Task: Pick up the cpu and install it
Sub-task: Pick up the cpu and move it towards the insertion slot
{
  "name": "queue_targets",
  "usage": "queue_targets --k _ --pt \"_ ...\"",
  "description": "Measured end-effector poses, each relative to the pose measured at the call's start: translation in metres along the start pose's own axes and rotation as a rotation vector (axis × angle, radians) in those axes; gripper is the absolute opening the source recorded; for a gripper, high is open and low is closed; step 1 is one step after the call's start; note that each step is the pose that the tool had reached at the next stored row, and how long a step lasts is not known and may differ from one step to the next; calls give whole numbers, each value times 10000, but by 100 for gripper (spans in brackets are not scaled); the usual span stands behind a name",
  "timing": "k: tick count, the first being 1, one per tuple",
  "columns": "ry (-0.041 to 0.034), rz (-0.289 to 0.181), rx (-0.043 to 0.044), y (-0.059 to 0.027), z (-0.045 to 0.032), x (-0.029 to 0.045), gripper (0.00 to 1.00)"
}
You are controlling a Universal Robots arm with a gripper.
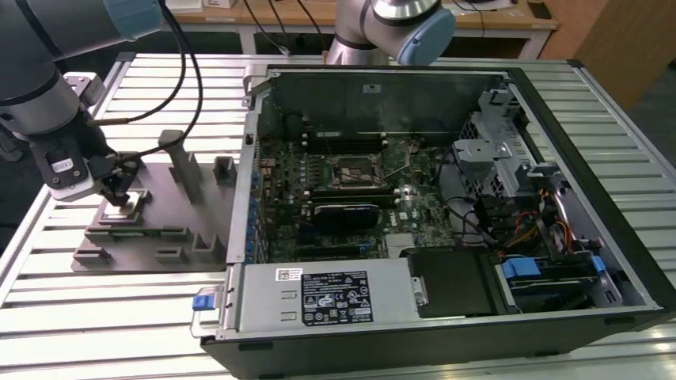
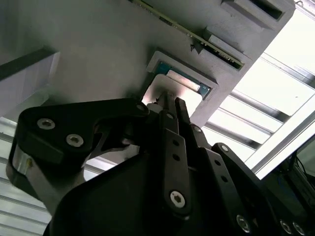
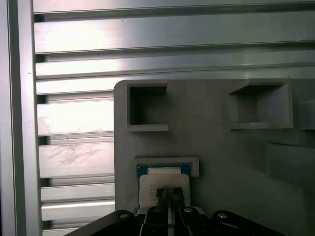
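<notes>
cpu [image 3: 165, 179], a flat square chip with a silver top and a thin green rim, is lying in a shallow pocket of the grey tray [image 3: 211, 147] as the hand [image 3: 170, 192] is bearing straight down on it. In both wrist views the black fingers [image 2: 166, 123] are showing drawn together, tips at the middle of the metal top, with nothing visible between them; whether they are touching the chip or hanging just above it cannot be told. The pick-up looks to be the step in hand, and doing it well is likely calling for the hand to be staying centred on the chip and square to the pocket's walls, keeping the chip level so no corner is catching on the raised rim. In the exterior view the tray is resting on the slatted metal surface [image 1: 63, 317] at the exterior view's left, just beside the open computer case [image 1: 381, 91], where the black socket frame [image 1: 352, 168] is waiting on the board, well apart from the chip. Counted: one cpu, one hand, one tray, one case and one socket, plus two empty square recesses [image 3: 146, 105] showing in the first wrist view. A further grey arm joint [image 1: 391, 24] is standing behind the case.
</notes>
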State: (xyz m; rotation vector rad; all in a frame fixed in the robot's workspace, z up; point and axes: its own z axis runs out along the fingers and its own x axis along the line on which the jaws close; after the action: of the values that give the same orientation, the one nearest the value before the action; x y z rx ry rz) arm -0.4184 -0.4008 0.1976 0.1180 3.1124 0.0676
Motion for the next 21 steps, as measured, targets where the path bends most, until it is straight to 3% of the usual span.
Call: queue_targets --k 1,3,6,9,12,13,21 --pt "-1 0 0 0 0 0 17" --pt "-1 0 0 0 1 0 29" --pt "-1 0 0 0 2 0 35" --pt "-1 0 0 0 3 0 53" --pt "-1 0 0 0 4 0 58" --pt "-1 0 0 0 4 0 65" --pt "-1 0 -25 -3 45 17 65"
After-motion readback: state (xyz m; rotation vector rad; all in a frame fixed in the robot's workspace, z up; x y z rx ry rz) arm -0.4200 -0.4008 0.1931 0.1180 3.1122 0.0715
